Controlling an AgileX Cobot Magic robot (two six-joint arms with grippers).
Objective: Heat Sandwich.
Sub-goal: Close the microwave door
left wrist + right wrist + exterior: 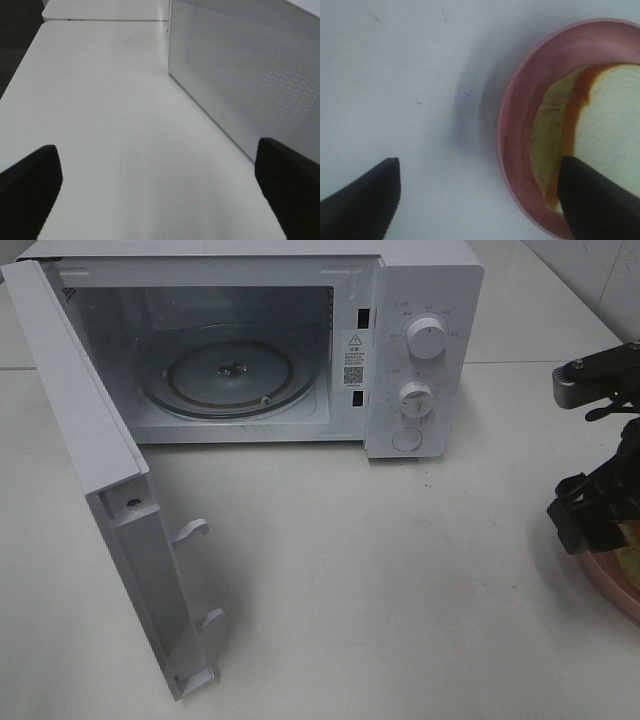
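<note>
The sandwich (600, 130), pale bread with an orange crust and a yellow-green layer, lies on a round pink plate (520, 105) at the table's right edge. My right gripper (480, 161) is open and hangs low over the plate's rim, with one finger above the sandwich and the other above bare table. From the high camera the right gripper (590, 515) covers most of the plate (605, 578). My left gripper (157, 147) is open with nothing between its fingers, low over the table beside a perforated grey panel (250, 75). It is out of the high view.
A white microwave (425, 340) stands at the back with its door (110, 490) swung wide open to the left, reaching far toward the front. Its glass turntable (230, 370) carries nothing. White table (380, 580) stretches between the door and the plate.
</note>
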